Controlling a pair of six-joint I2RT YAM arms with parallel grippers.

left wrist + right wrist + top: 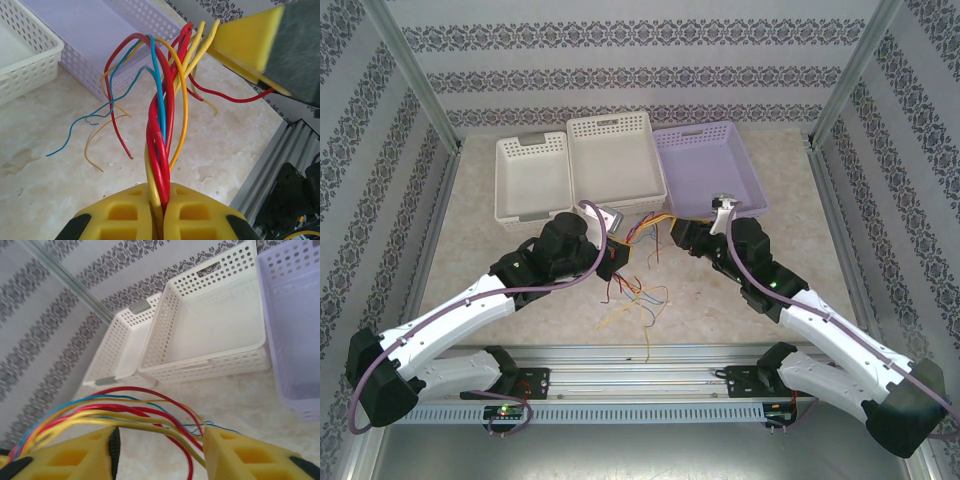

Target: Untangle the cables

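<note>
The cables (pixel 642 240) are a bunch of thin red, yellow, orange and blue wires stretched between the two grippers above the table, with loose ends (pixel 638 295) trailing toward the near edge. My left gripper (pixel 161 192) is shut on one end of the twisted cables (pixel 162 120); it sits left of centre (pixel 620 258). My right gripper (pixel 160 440) stands open, and the cables (pixel 145 415) run across the gap between its yellow fingers, passing over the tip of the left finger to the inner face of the right one. In the top view the right gripper (pixel 676 232) is just right of the bunch. One right finger (pixel 250 42) shows in the left wrist view.
Three baskets stand in a row at the back: a small white basket (pixel 532 175), a larger white basket (pixel 615 160) and a purple basket (pixel 705 165). The metal rail (pixel 640 365) runs along the near edge. Patterned walls close in both sides.
</note>
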